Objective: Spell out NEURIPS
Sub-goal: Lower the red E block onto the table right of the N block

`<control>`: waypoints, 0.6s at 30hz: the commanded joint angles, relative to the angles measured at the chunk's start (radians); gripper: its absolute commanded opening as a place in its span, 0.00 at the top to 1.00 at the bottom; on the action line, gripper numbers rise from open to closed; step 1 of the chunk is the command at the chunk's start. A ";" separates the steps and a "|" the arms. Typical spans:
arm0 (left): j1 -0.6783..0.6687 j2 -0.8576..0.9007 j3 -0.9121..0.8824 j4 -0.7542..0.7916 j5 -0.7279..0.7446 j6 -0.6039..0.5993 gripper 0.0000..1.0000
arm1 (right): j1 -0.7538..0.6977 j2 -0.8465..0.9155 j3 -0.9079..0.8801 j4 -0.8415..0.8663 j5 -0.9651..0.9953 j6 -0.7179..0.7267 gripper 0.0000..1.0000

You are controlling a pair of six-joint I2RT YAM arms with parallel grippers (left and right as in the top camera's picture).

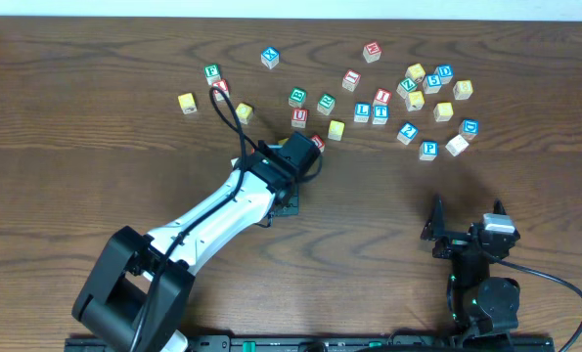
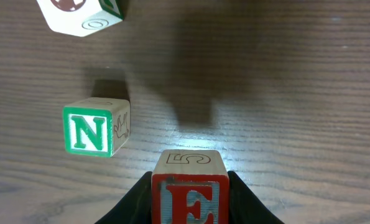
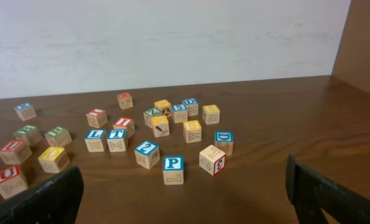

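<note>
The left gripper (image 1: pixel 305 149) is reached out to about the middle of the worktop (image 1: pixel 95 59), and it is closed on the E cube (image 2: pixel 189 196). The cube's red-bordered E face is turned towards the wrist camera, with a dark finger pressed against each side. Whether this cube rests on the wood or is raised off it cannot be told. Just beside it on the left, but apart from it, the N cube (image 2: pixel 94 130) is seen standing flat with its green letter upright. A third cube (image 2: pixel 79 15) is cut off by the frame further out.

The remaining lettered cubes (image 1: pixel 415 86) are scattered over the far half of the worktop. Among them, the U cube (image 1: pixel 297 118) lies just beyond the left gripper, and the P cube (image 1: pixel 427 150) sits on the near side of the right-hand cluster.

The right gripper (image 1: pixel 464 217) is held near the front right corner, its jaws spread wide with nothing between them.
</note>
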 commanded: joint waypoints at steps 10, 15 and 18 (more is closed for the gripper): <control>0.015 0.010 -0.087 0.087 0.068 0.031 0.92 | 0.001 0.000 -0.002 -0.005 0.002 -0.008 0.01; 0.021 0.010 -0.117 0.101 0.068 0.062 0.92 | 0.001 0.000 -0.002 -0.005 0.002 -0.008 0.01; 0.026 0.010 -0.139 0.126 0.067 0.068 0.92 | 0.001 0.000 -0.002 -0.005 0.001 -0.008 0.01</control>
